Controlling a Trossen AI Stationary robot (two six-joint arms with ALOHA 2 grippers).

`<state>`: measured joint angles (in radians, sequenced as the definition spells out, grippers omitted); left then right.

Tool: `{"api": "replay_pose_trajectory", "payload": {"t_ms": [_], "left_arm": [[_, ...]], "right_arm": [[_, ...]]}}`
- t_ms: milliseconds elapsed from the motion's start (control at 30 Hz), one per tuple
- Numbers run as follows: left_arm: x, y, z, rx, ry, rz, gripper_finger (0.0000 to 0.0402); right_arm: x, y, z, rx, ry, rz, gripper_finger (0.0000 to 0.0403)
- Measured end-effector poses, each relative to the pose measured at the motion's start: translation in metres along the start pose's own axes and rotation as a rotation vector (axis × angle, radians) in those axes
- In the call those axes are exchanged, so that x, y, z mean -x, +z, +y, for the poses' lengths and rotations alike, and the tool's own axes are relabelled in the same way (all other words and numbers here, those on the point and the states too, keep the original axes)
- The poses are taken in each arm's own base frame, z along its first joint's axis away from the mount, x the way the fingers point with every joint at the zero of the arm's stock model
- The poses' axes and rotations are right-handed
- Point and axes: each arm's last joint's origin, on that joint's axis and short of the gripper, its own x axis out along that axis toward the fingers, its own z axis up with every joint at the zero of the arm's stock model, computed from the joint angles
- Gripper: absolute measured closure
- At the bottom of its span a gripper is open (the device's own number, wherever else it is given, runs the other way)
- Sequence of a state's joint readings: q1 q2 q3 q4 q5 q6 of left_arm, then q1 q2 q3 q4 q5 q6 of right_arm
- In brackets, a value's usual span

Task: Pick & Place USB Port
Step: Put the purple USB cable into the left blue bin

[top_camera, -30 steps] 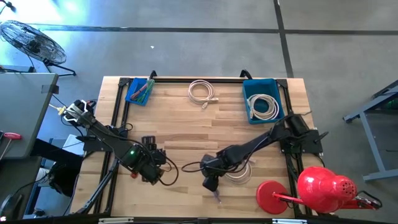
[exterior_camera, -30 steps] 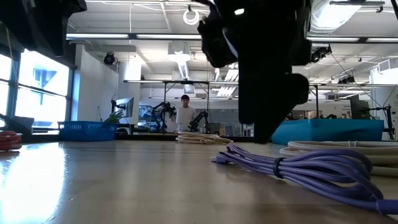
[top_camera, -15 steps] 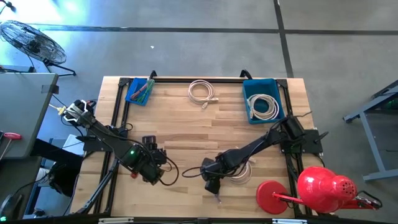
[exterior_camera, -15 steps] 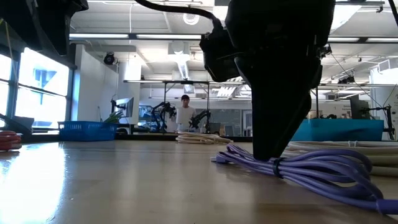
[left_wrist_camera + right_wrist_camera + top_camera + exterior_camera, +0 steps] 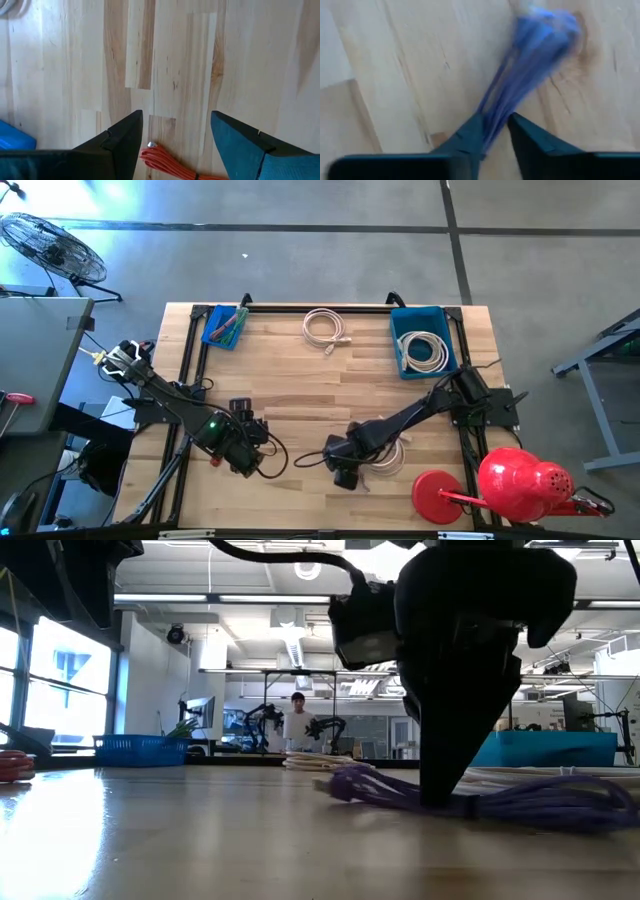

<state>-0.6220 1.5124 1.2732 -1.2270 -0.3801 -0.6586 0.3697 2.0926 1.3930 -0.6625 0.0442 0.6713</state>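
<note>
A coiled purple USB cable (image 5: 520,805) lies on the wooden table near its front edge. My right gripper (image 5: 442,802) stands on it from above and is shut on its strands; in the high view the right gripper (image 5: 345,476) covers most of the cable. My left gripper (image 5: 175,137) hangs open over the table's front left, above an orange cable (image 5: 167,164) that it does not touch. In the high view the left gripper (image 5: 243,448) sits left of the right one. My right gripper pinches several strands of the purple cable (image 5: 496,122) between its two fingers, pointing down from above. The rest of the bundle (image 5: 540,45) stretches away from the fingers. In the low view the cable's ends (image 5: 345,785) stay low over the table on both sides.
A blue bin (image 5: 443,320) holding a white cable stands at the back right. A loose white coil (image 5: 325,328) and a small blue tray (image 5: 225,326) lie along the far edge. A white coil (image 5: 388,462) lies under the right arm, with a red lamp (image 5: 505,485) at the front right.
My right gripper has come down onto the purple cable and shut on its strands. The bundle has shifted under it: its left end has moved a little to the left, and the strands are drawn together at the fingers.
</note>
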Motion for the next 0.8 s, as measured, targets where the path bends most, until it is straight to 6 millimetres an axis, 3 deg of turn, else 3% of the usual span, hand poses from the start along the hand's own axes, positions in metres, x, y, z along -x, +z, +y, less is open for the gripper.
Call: {"api": "replay_pose_trajectory", "payload": {"t_ms": [67, 133, 500, 633, 800], "left_arm": [[0.0, 0.0, 0.0, 0.0, -0.001, -0.001, 0.0174], [0.0, 0.0, 0.0, 0.0, -0.001, -0.001, 0.0174], [0.0, 0.001, 0.0, 0.002, 0.021, -0.023, 0.0174], [-0.001, 0.003, -0.001, 0.007, 0.033, -0.046, 0.0174], [-0.007, 0.012, -0.009, 0.004, 0.052, -0.131, 0.0174]], "right_arm": [[0.0, 0.0, -0.002, 0.018, -0.006, 0.008, 0.0369], [0.0, 0.0, -0.003, 0.051, -0.012, 0.006, 0.039], [0.011, 0.005, -0.002, 0.126, -0.082, -0.032, 0.0398], [0.026, 0.0, 0.001, 0.175, -0.219, -0.031, 0.04], [0.066, -0.01, 0.01, 0.214, -0.379, -0.069, 0.0401]]}}
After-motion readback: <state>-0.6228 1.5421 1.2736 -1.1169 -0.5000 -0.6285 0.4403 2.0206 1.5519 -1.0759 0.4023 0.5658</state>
